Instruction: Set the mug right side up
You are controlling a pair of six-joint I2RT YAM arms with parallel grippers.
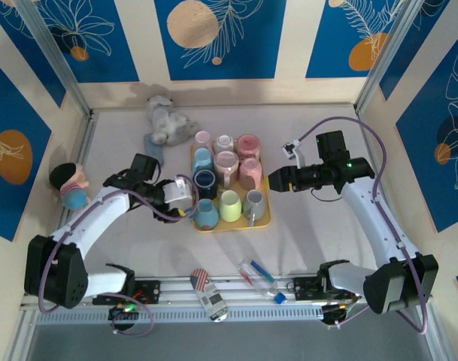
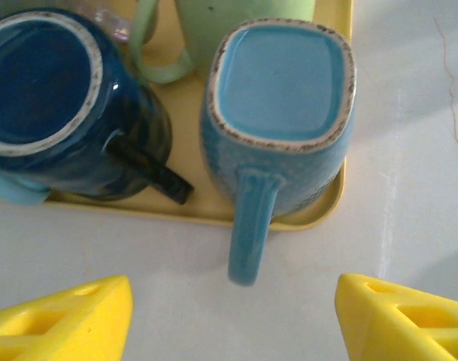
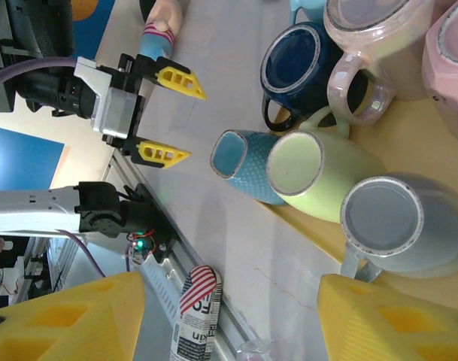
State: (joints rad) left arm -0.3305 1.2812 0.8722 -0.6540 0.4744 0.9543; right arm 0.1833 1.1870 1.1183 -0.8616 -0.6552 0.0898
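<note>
A light blue mug (image 1: 207, 215) stands upside down on the front left corner of the yellow tray (image 1: 268, 218), its flat base (image 2: 277, 83) facing up. Its handle (image 2: 247, 226) juts over the tray rim toward my left gripper (image 2: 234, 301). That gripper is open, with its yellow fingers (image 2: 71, 320) wide on either side of the handle's end and short of it, touching nothing. In the top view my left gripper (image 1: 188, 197) sits just left of the tray. My right gripper (image 1: 276, 180) hovers open at the tray's right edge, nothing between its fingertips (image 3: 232, 301).
The tray (image 3: 409, 139) also holds a dark blue mug (image 2: 40, 75), a green mug (image 3: 311, 173), a grey mug (image 3: 394, 226) and several pink ones (image 1: 247, 173). A grey plush (image 1: 167, 124) lies behind, a doll (image 1: 71, 184) at the left. A flag-printed packet (image 1: 208, 293) and pens (image 1: 257, 274) lie at the front rail.
</note>
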